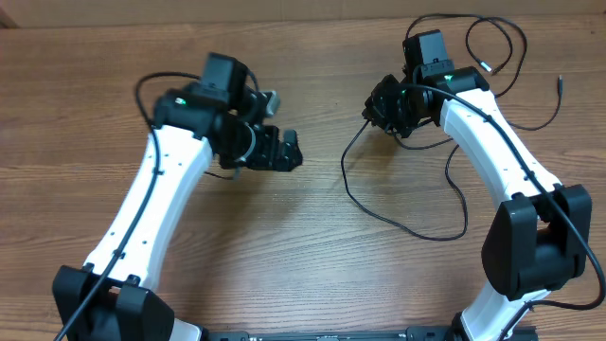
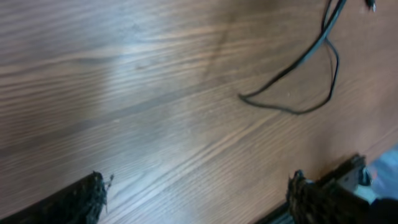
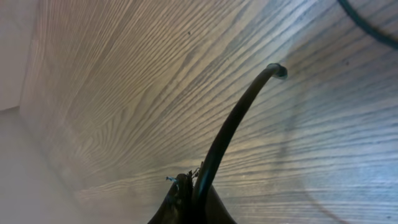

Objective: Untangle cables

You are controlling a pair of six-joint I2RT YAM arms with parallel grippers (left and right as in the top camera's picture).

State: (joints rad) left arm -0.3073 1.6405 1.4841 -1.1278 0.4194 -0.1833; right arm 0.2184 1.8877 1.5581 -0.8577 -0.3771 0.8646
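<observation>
Thin black cables (image 1: 409, 227) trail over the wooden table on the right side. One runs from my right gripper (image 1: 381, 106) down in a long loop toward the table's middle. More cable (image 1: 499, 43) loops behind the right arm, with a small plug end (image 1: 561, 83) lying at the far right. The right wrist view shows my right gripper (image 3: 189, 186) shut on a cable (image 3: 231, 124), which rises out of the fingertips and bends away. My left gripper (image 1: 284, 152) is open above bare wood, left of the cables. Its fingers (image 2: 81, 199) stand wide apart and hold nothing, and a cable loop (image 2: 298, 62) lies ahead of them.
The wooden table (image 1: 303, 246) fills the view. The white right arm (image 1: 502, 152) with its own thicker black wire crosses above part of the cables. The white left arm (image 1: 151, 199) stretches along the left side.
</observation>
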